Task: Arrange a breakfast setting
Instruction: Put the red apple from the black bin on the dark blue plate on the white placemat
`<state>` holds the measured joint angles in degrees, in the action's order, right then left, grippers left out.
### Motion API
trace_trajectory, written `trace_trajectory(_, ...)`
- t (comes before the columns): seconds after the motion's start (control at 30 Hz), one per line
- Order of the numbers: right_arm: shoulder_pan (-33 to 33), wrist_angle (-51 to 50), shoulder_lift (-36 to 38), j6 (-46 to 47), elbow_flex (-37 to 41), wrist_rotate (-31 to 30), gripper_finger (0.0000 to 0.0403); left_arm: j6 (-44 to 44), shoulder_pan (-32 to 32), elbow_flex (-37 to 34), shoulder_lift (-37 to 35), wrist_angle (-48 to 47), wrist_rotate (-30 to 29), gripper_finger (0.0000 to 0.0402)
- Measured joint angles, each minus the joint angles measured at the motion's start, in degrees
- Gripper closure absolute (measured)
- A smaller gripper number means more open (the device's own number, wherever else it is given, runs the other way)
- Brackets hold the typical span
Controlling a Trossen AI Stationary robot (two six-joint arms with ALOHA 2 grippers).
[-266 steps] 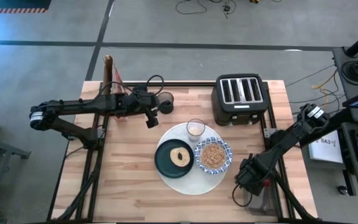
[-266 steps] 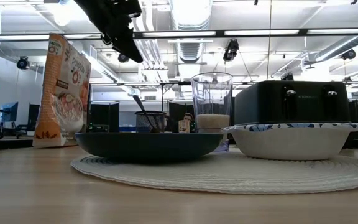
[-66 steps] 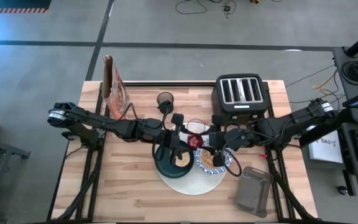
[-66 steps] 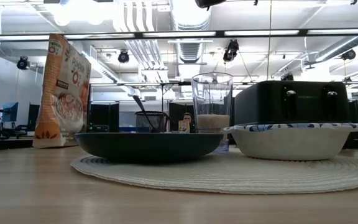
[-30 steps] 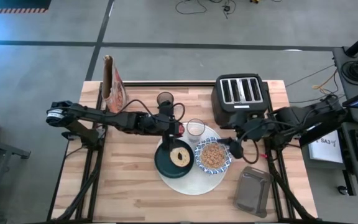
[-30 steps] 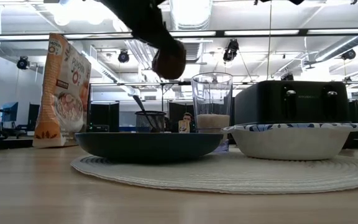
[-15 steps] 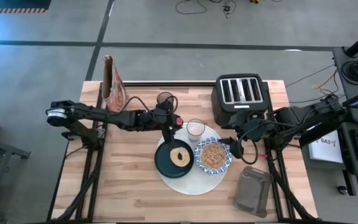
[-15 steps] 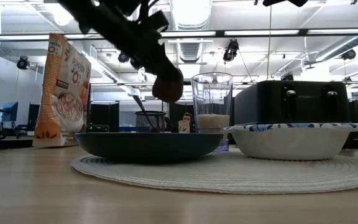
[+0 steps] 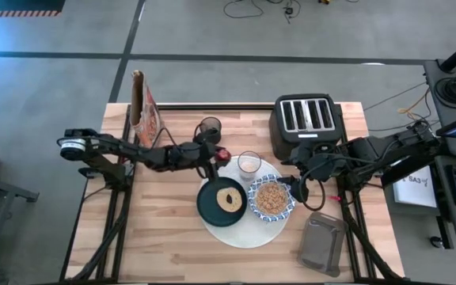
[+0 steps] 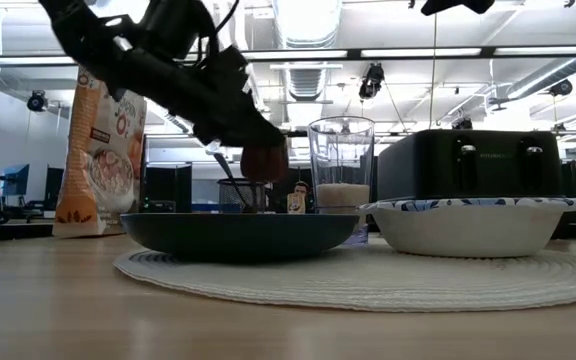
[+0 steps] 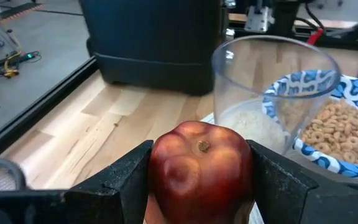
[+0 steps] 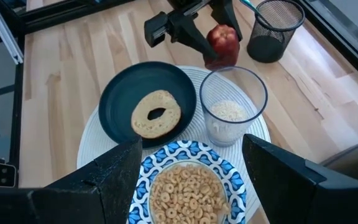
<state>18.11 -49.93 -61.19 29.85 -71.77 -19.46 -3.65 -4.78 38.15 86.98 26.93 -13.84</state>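
My left gripper (image 9: 219, 153) is shut on the red apple (image 11: 201, 165), just beyond the white mat's (image 9: 244, 231) far left edge, beside the clear glass (image 9: 249, 164). On the mat rest the dark green plate (image 9: 209, 207) with the bagel (image 9: 229, 198) on it, the blue-and-white bowl (image 9: 271, 199) of cereal rings, and the glass, which holds a little white stuff. My right gripper (image 9: 295, 184) is open and empty, just right of the bowl. I see no spoon on the mat. My left gripper pinches the apple's two opposite sides (image 11: 157, 163) between its two fingers. The fingers come from the table's left, slanting down. The apple's dimpled end faces the wrist camera. The apple (image 10: 265, 160) hangs clear of the table, next to the glass.
The black four-slot toaster (image 9: 305, 125) stands at the far right. A cereal bag (image 9: 143, 111) stands at the far left. A dark mesh cup (image 9: 210, 127) with a utensil in it stands just beyond the apple. A grey tray (image 9: 321, 244) lies at the near right.
My left gripper has gone down and a little toward the table's near right, to beside the glass. It has shut on the apple.
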Motion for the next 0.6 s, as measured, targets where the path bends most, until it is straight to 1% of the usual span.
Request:
trace_trajectory(0.1,0.00,0.00,-0.07,0.00,0.00,-0.02,0.0138,-1.59,0.00,-2.41,0.20,3.81,-1.69,0.0192)
trace_trajectory(0.37,0.00,0.00,-0.11,0.00,0.00,-0.02,0.0138,-4.46,0.18,-5.68,2.44,10.12,-2.21,0.0192)
trace_trajectory(0.6,0.00,-0.08,-0.11,-0.02,0.00,-0.03,0.0138,-7.57,0.33,-5.92,5.84,11.01,-2.21,0.0192)
